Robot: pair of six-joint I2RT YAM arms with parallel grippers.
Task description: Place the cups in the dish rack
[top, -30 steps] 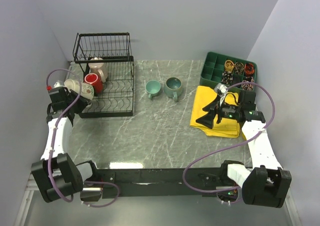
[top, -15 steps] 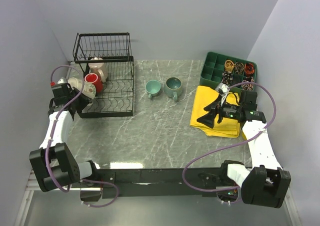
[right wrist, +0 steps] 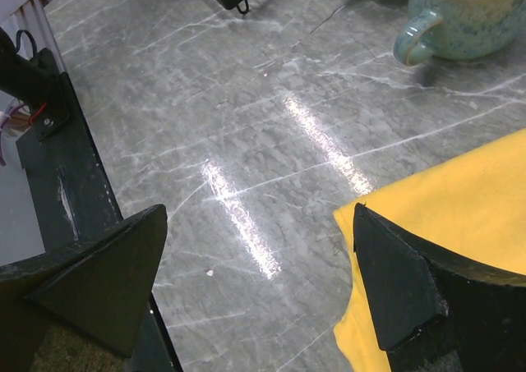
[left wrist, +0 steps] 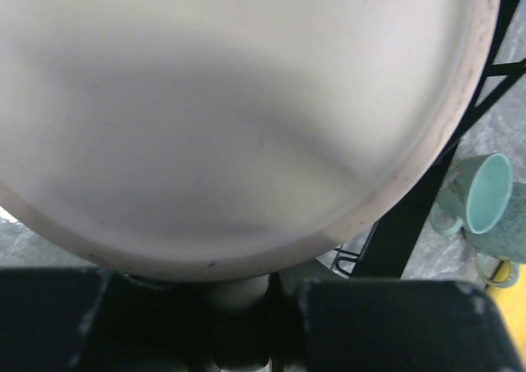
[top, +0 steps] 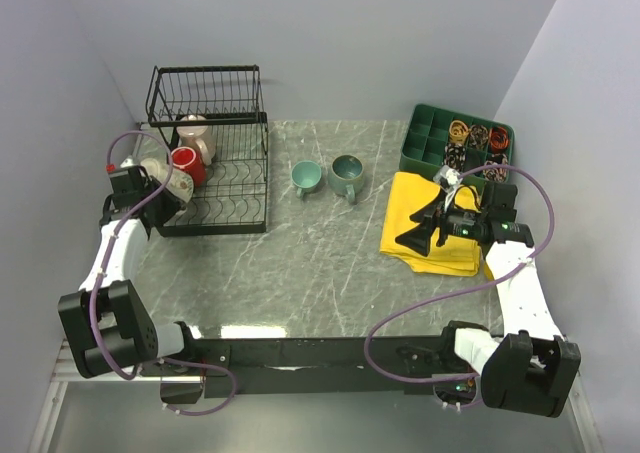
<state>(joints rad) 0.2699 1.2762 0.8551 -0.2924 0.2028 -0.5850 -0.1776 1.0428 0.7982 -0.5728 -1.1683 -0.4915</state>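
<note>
The dish rack (top: 215,211) is black wire, with a slotted flat base and a raised basket tier. A glossy red mug (top: 186,163) and a pale beige mug (top: 195,133) sit on its base. The left arm reaches forward along the rack's left side. The left gripper (top: 160,195) is clamped on a smooth cream plate (top: 172,180) at the rack's left edge, beside the red mug. The plate's round face fills the left wrist view.

Two teal mugs (top: 306,177) (top: 348,175) stand on the grey veined marble table (top: 300,263), well apart from the rack. The right arm bends inward. The right gripper (top: 413,231) hovers over a yellow cloth (top: 405,188), its wedge-shaped fingers (right wrist: 107,265) spread wide and holding nothing.
</note>
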